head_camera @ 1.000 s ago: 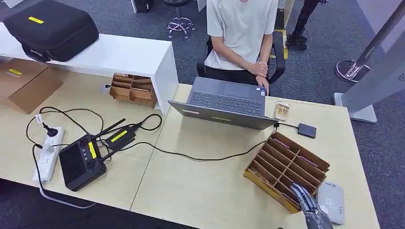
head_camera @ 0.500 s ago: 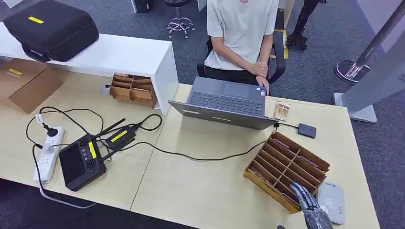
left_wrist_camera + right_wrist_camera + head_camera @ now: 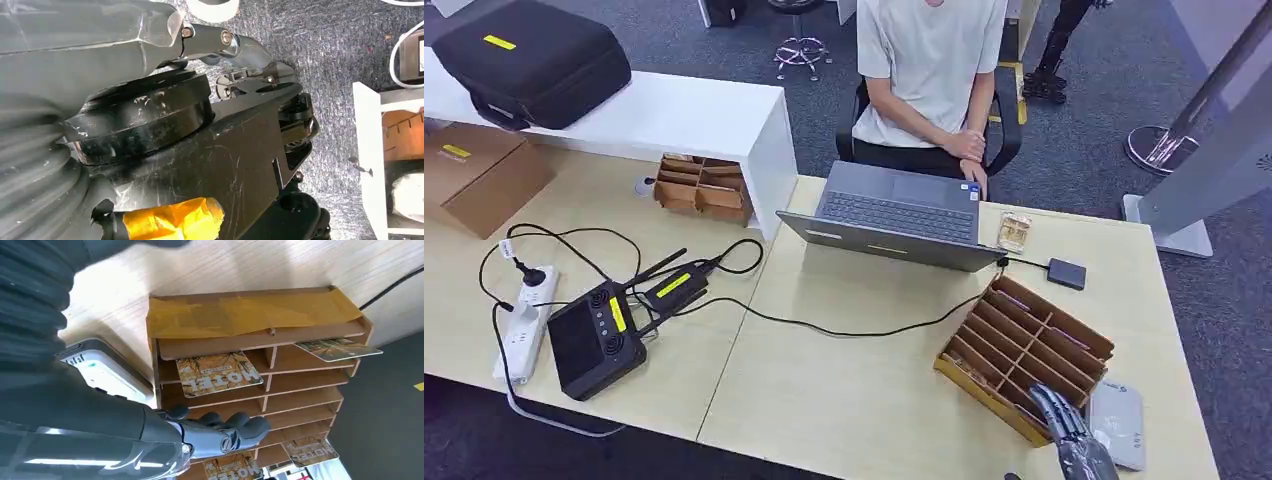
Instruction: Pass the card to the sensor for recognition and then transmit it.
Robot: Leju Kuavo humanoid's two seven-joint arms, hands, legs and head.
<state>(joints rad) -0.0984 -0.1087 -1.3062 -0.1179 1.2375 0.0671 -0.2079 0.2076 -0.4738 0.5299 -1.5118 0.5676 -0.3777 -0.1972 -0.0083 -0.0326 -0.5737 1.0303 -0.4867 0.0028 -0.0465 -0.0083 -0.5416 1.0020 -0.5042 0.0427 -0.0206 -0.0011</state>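
Observation:
A wooden slotted card holder (image 3: 1024,345) sits at the table's right, with several printed "MOTEL" cards in its slots; one card (image 3: 218,372) lies in a slot close to my fingers and another (image 3: 337,348) sticks out at the far side. My right hand (image 3: 1064,425) hovers over the holder's near corner, its fingers (image 3: 215,430) stretched along the dividers and holding nothing. The white card sensor (image 3: 1119,424) lies flat beside the holder, just right of that hand, and appears again as the sensor (image 3: 105,371). My left hand's ribbed cover (image 3: 30,175) hangs beside my body; its fingers are partly visible.
A person sits behind an open laptop (image 3: 894,215) at the far table edge. A black cable (image 3: 844,330) crosses the table to a small black box (image 3: 1066,273). A black controller (image 3: 594,340) and power strip (image 3: 522,325) lie at left. The table edge runs just below my right hand.
My right hand has only shifted very slightly over the holder's near corner. Nothing else has moved.

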